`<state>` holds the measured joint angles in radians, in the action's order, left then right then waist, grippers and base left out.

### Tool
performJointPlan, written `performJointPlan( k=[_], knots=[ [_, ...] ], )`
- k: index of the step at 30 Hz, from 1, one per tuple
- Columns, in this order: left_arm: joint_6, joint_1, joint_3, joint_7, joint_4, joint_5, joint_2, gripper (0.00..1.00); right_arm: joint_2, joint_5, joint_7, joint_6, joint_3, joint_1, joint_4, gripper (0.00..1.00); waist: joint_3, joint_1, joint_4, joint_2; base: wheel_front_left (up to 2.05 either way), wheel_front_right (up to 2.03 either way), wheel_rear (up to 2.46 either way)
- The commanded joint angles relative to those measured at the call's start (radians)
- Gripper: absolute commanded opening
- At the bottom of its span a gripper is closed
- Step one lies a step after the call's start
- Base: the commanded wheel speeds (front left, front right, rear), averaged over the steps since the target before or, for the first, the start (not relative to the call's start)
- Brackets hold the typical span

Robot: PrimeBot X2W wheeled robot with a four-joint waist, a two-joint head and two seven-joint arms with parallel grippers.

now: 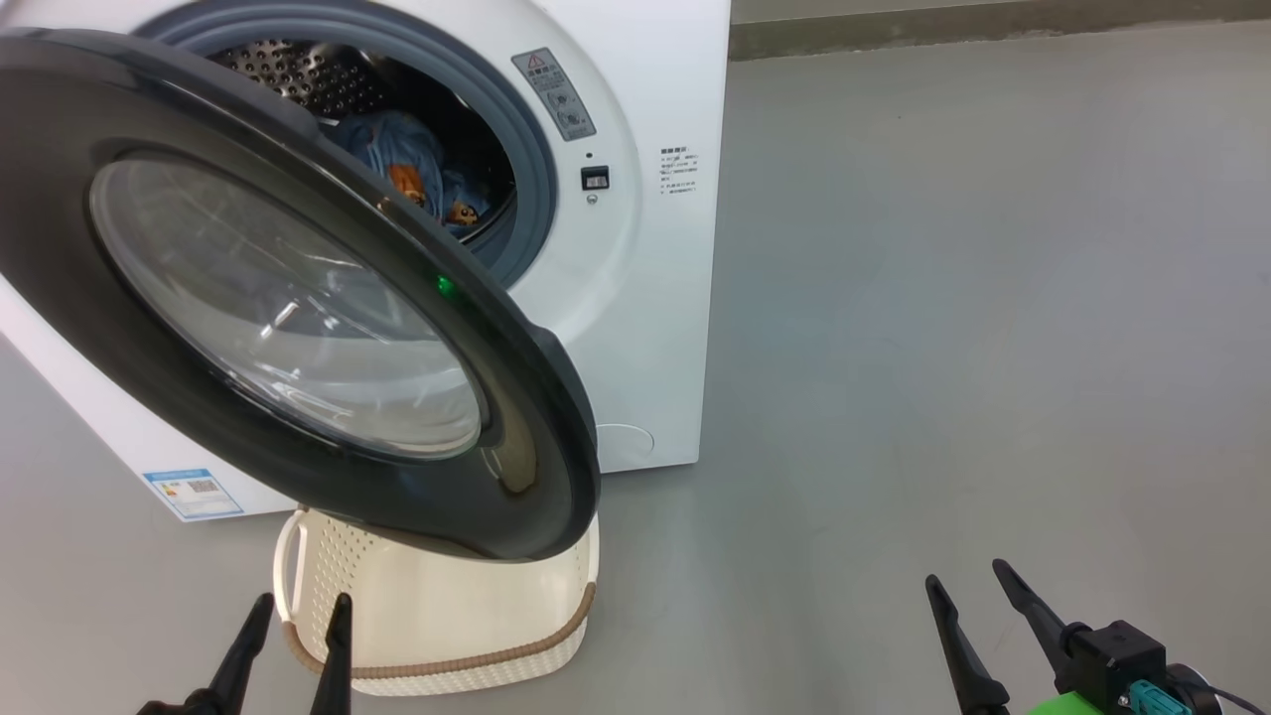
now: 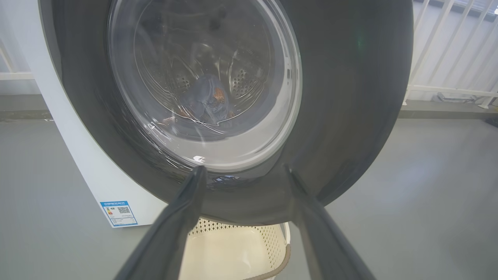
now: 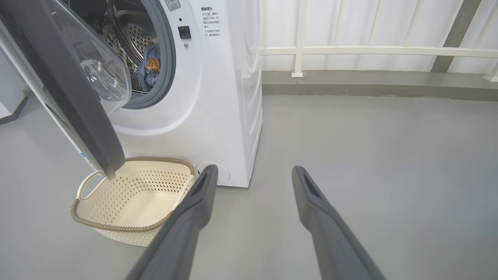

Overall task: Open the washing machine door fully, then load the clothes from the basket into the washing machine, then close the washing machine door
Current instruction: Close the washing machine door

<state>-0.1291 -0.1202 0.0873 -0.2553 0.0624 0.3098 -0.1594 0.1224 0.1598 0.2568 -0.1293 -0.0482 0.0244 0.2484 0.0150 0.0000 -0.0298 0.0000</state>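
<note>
Left pincer (image 1: 304,601) at 7 o'clock and right pincer (image 1: 964,573) at 5 both gape empty, blue bear-print clothes (image 1: 402,159) lie in white washing machine (image 1: 655,348) at 11, so pushing the half-open round black-rimmed glass door (image 1: 536,397) could slip on gloss or clip the cream perforated basket (image 1: 437,616) beneath.

At eleven o'clock the clothes (image 1: 402,149) lie in the washing machine (image 1: 655,328), whose door (image 1: 288,298) (standing out in front) hangs over the basket (image 1: 437,616) on the floor (image 1: 943,348) at seven o'clock.
</note>
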Motion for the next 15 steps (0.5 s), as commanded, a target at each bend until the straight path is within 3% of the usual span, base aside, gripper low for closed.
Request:
performJointPlan(
  k=[1,2,15],
  knots=[
    [-0.001,0.021,-0.034,-0.006,-0.033,-0.015,-0.005,1.00,0.011,-0.011,0.005,-0.001,-0.016,-0.006,-0.013,0.38,0.000,0.0000,0.002,0.0000,0.00,0.00,0.00],
    [-0.001,0.022,-0.033,-0.006,-0.036,-0.017,-0.006,1.00,0.012,-0.012,0.005,-0.001,-0.015,-0.008,-0.011,0.00,0.000,0.0000,0.002,0.0000,0.00,0.00,0.00],
    [-0.001,0.025,-0.038,-0.006,-0.054,-0.024,-0.004,1.00,-0.001,-0.018,0.005,-0.001,-0.001,-0.037,-0.025,0.00,0.000,0.0000,0.010,0.0000,0.00,0.00,0.00]
  ],
)
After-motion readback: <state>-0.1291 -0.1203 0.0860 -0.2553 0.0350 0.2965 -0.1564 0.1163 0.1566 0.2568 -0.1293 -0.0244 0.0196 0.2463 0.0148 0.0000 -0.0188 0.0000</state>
